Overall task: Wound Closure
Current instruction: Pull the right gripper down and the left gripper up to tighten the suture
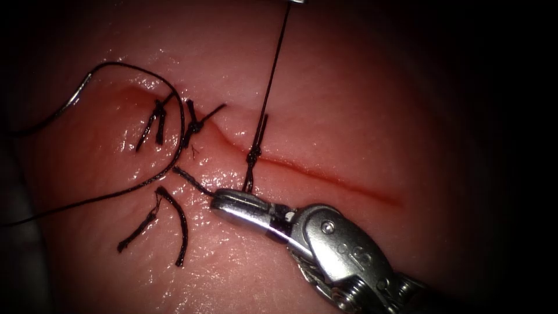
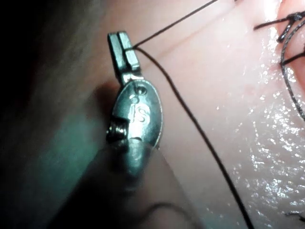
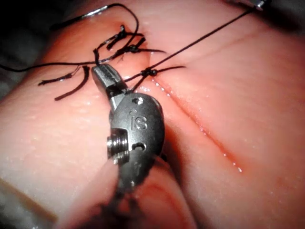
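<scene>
Centrally, a knot [image 1: 253, 154] sits on the cut [image 1: 325, 174] in the tissue [image 1: 360, 99]. From it the thread [image 1: 273, 70] runs taut to the frame's top edge, where the left tool [image 2: 124, 47] clamps it in closed jaws. The right tool [image 1: 232, 204], lower centre, grips a short thread end [image 1: 189, 179] with closed jaws. The needle [image 1: 78, 96] lies upper left, outside the tissue. Cut ends [image 1: 174, 224] lie lower left.

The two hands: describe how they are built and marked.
Both are bare silvery metal. The right hand has two narrow, blunt jaws on an oval wrist housing stamped "IS", with rivets and a screw at the hinge. The left hand is the same: slim squared jaws, oval housing, same stamp.
</scene>
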`<state>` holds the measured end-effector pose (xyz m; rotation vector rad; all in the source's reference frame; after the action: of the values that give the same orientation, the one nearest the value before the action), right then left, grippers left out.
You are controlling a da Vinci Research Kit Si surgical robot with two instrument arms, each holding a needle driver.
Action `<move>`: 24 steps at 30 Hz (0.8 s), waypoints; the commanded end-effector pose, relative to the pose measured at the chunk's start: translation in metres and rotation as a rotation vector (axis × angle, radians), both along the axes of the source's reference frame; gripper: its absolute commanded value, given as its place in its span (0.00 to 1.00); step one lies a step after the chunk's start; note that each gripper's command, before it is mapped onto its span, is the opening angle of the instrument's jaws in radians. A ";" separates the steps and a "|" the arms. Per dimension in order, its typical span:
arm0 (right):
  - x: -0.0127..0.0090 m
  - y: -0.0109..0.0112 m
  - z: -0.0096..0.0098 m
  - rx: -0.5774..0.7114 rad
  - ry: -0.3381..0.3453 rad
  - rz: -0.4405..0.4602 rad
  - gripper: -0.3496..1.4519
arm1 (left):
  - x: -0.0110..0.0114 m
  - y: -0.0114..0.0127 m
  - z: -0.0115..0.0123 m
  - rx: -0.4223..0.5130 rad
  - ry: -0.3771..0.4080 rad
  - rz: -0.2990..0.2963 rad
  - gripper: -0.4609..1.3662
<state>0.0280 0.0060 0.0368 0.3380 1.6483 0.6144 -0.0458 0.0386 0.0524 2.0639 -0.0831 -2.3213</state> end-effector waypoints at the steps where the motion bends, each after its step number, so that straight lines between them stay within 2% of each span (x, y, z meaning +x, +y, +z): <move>1: 0.0000 -0.0001 0.0000 0.001 -0.001 0.000 0.00 | -0.0001 0.0001 0.0002 -0.002 0.008 0.000 0.06; 10: 0.0001 -0.0017 0.0006 0.003 -0.063 -0.070 0.00 | -0.0002 0.0007 0.0018 -0.031 0.042 -0.032 0.06; 24: 0.0006 -0.0023 0.0003 0.001 -0.052 -0.106 0.00 | 0.0000 0.0012 0.0020 -0.053 0.044 -0.049 0.06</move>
<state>0.0286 0.0038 0.0371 0.4050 1.5706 0.5396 -0.0458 0.0398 0.0544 2.0090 -0.1938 -2.3630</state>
